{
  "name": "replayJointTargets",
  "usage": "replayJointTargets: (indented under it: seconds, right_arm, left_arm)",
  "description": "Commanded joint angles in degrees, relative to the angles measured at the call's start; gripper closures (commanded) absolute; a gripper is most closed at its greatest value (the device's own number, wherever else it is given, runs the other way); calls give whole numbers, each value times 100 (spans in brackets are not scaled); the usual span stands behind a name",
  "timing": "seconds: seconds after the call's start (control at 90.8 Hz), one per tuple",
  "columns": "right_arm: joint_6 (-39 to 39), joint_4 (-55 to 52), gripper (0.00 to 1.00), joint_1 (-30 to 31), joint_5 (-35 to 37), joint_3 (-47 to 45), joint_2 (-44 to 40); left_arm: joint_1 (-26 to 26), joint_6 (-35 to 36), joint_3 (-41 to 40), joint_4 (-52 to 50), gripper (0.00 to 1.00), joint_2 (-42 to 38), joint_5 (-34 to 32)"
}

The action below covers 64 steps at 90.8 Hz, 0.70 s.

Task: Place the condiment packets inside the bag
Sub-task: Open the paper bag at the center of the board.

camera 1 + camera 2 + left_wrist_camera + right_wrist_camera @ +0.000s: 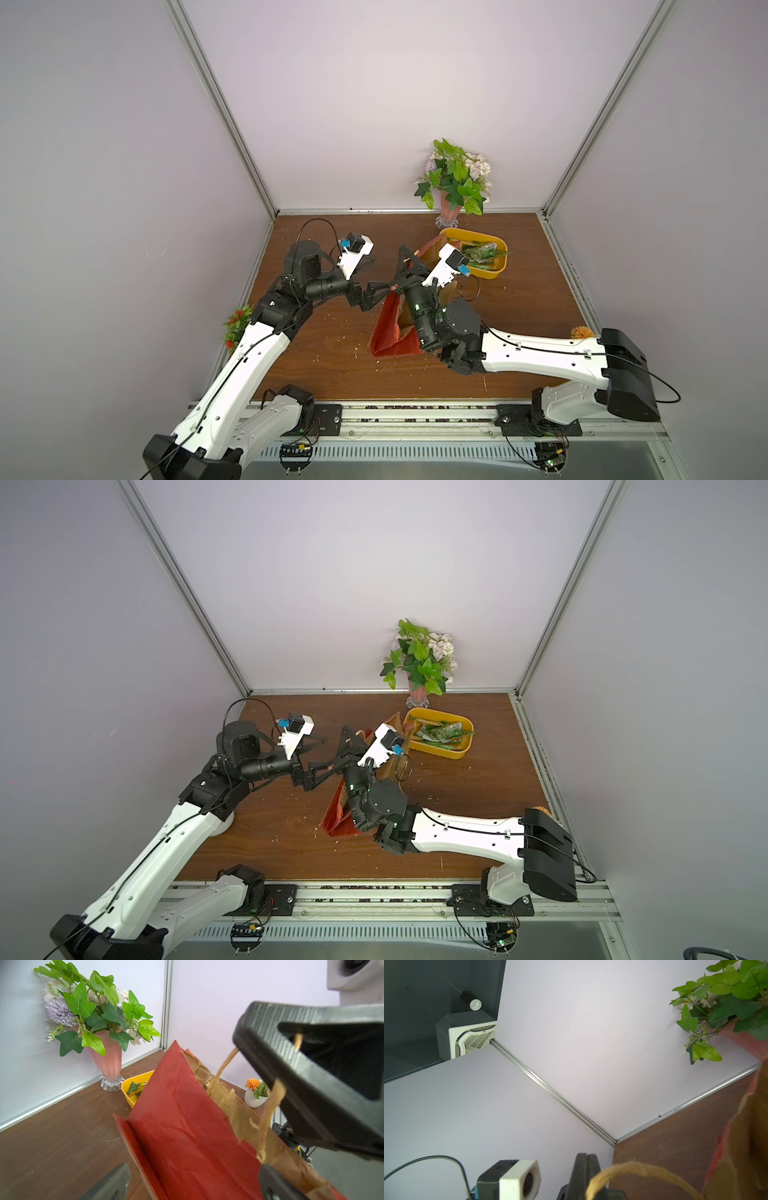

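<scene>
The red paper bag [388, 332] leans tilted at the table's middle, its brown inside [234, 1109] facing up. My right gripper [402, 250] is shut, fingers pressed together [586, 1157], and the bag's twine handle [270, 1105] loops over them, so the bag hangs from it. My left gripper [384, 274] is open wide just left of the bag; the bag's red wall [187, 1126] shows between its spread fingers, which hold nothing. The green condiment packets [442, 731] lie in the yellow tub [440, 752] behind the bag.
A pink vase of leafy plants [455, 178] stands at the back wall right behind the tub. A small red-flowered plant [237, 324] sits at the left edge, an orange-flowered pot [256, 1093] at the right edge. Walls close in three sides.
</scene>
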Motion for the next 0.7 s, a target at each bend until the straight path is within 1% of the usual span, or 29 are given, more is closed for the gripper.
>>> replayJointTargets:
  seconds: [0.0, 0.242, 0.319, 0.418, 0.44, 0.495, 0.572, 0.627, 0.649, 0.693]
  right_arm:
    - [-459, 697, 100, 29, 383, 325, 152]
    - [-656, 744, 100, 13, 335, 656, 515]
    - [-688, 740, 100, 11, 300, 699, 568]
    - [-732, 753, 100, 2, 261, 692, 569]
    - [-737, 750, 100, 2, 263, 687, 573]
    - [-745, 749, 100, -7, 248, 675, 556]
    - [-747, 734, 100, -7, 205, 656, 548]
    - [-751, 708, 100, -13, 169, 661, 554]
    - [-755, 695, 100, -15, 163, 664, 562]
    - [-756, 656, 100, -15, 131, 678, 572]
  left_arm:
    - [-53, -170, 60, -101, 1, -42, 128]
    - [-62, -26, -165, -206, 1, -3, -171]
    - [-62, 103, -238, -255, 1, 0, -436]
    - [-62, 364, -331, -353, 0, 81, -960]
    - [-62, 433, -338, -383, 2, 106, -1054]
    - [-62, 587, -348, -465, 8, 158, -1266]
    - [-62, 734, -341, -511, 23, 176, -1554]
    - [-64, 799, -320, -521, 36, 176, -1675]
    - [-65, 818, -304, -522, 43, 169, -1708]
    - [-62, 840, -273, -514, 54, 159, -1770]
